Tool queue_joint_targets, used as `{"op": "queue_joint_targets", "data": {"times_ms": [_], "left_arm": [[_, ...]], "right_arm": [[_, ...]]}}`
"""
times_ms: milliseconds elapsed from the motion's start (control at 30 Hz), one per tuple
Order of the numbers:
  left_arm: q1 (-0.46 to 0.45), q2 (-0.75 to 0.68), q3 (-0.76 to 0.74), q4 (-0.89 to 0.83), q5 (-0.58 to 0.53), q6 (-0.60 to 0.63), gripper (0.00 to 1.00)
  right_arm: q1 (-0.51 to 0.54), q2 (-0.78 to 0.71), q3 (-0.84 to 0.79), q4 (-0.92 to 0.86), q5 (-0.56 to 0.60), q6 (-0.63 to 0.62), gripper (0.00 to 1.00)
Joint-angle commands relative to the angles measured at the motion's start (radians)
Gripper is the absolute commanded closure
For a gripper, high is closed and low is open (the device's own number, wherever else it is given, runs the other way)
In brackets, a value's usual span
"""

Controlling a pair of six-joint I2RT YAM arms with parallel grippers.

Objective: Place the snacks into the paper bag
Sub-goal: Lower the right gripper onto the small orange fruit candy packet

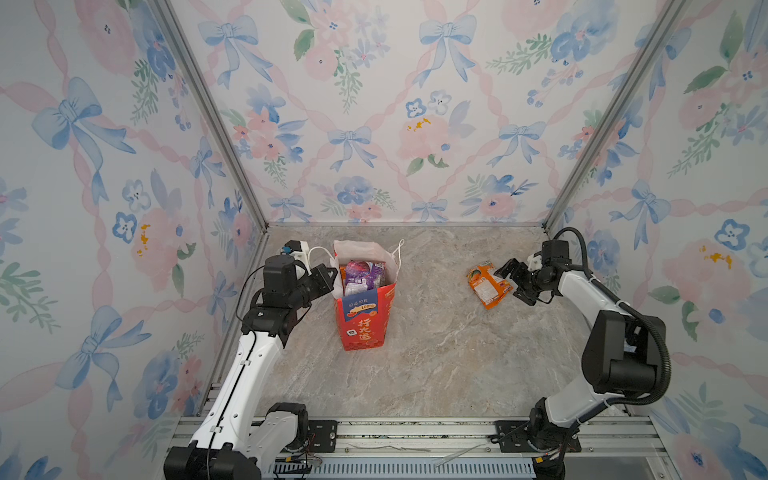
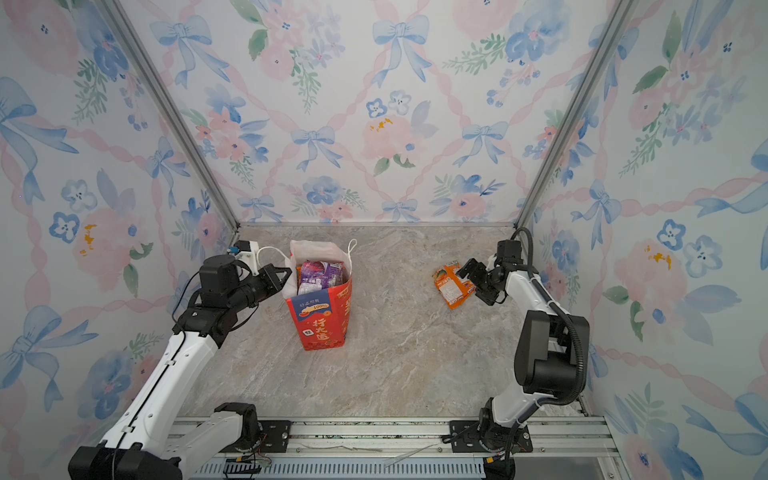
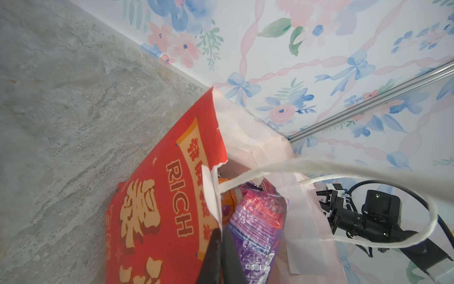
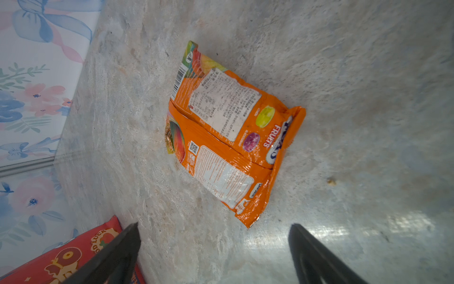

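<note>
My left gripper point(image 3: 219, 236) is clamped tight on the rim of the paper bag point(image 1: 365, 322), left of centre in both top views, purple snacks point(image 1: 360, 274) inside. And my right gripper point(image 4: 215, 225) gapes wide, empty, just beside the orange packet point(image 4: 228, 132) lying flat, right of centre.

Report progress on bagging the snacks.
Done: purple packet and others sit inside the paper bag. In hand: left gripper is shut on the bag's rim; right gripper hangs open beside the orange packet. Left: that packet, lying on the table, needs grasping and bagging.
</note>
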Motion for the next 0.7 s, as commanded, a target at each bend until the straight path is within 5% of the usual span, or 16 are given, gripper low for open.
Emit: {"op": "queue_joint_targets", "data": {"times_ms": [0, 667], "left_arm": [[0.004, 0.005, -0.004, 0.043, 0.068, -0.019, 1.0], [0.02, 0.069, -0.049, 0.204, 0.208, -0.099, 1.0]], "right_arm": [[-0.004, -0.004, -0.02, 0.002, -0.01, -0.006, 0.04], [-0.021, -0.003, -0.037, -0.028, 0.013, -0.029, 0.03]]}}
